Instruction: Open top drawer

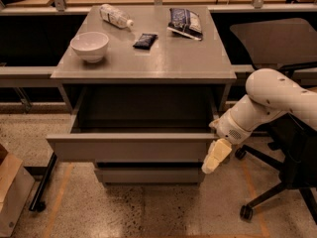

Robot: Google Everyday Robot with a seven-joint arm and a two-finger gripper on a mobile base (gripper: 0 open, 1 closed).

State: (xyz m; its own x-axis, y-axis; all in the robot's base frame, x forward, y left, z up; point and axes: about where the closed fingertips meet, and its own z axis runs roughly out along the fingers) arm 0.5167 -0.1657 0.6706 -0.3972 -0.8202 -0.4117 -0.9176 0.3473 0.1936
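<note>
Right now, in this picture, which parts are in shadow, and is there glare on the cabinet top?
In the camera view, the inside of the open top drawer lies in deep shadow; in the same view the cabinet top is evenly lit, with a faint sheen and no hard glare; the gripper, by the drawer front's right end, is well lit.

— Where can a hand pass?
— Down into the top drawer (131, 148), open from above, and along the floor (148, 207) before it.
— And what blocks?
— The gripper (216, 156) at its right front corner; the office chair (275, 43) close behind.
</note>
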